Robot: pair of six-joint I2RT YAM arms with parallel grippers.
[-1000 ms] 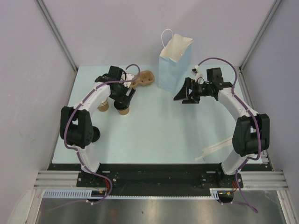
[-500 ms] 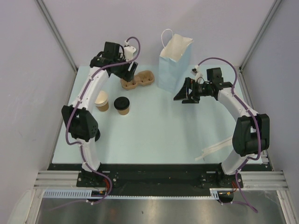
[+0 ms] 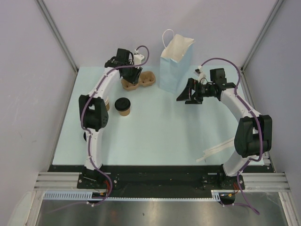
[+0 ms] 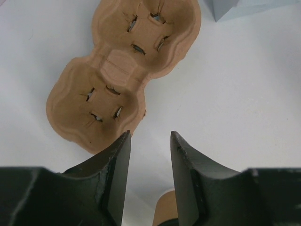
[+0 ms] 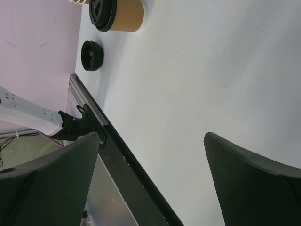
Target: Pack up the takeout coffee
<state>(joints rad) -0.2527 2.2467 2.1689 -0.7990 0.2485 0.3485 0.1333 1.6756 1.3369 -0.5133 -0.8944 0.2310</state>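
Carrier [image 3: 146, 79] and bag [image 3: 174, 66] beyond takeout coffee [image 3: 123, 106]

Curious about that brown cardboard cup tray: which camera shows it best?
Left wrist: the cup tray fills it, both pockets clear. The top view shows it small, partly under the left gripper; right wrist misses it.

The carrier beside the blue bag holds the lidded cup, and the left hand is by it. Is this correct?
No: the carrier has both sockets empty, as the left wrist view shows. The lidded cup stands on the table, apart from it. The rest holds: carrier beside the bag, left hand by it.
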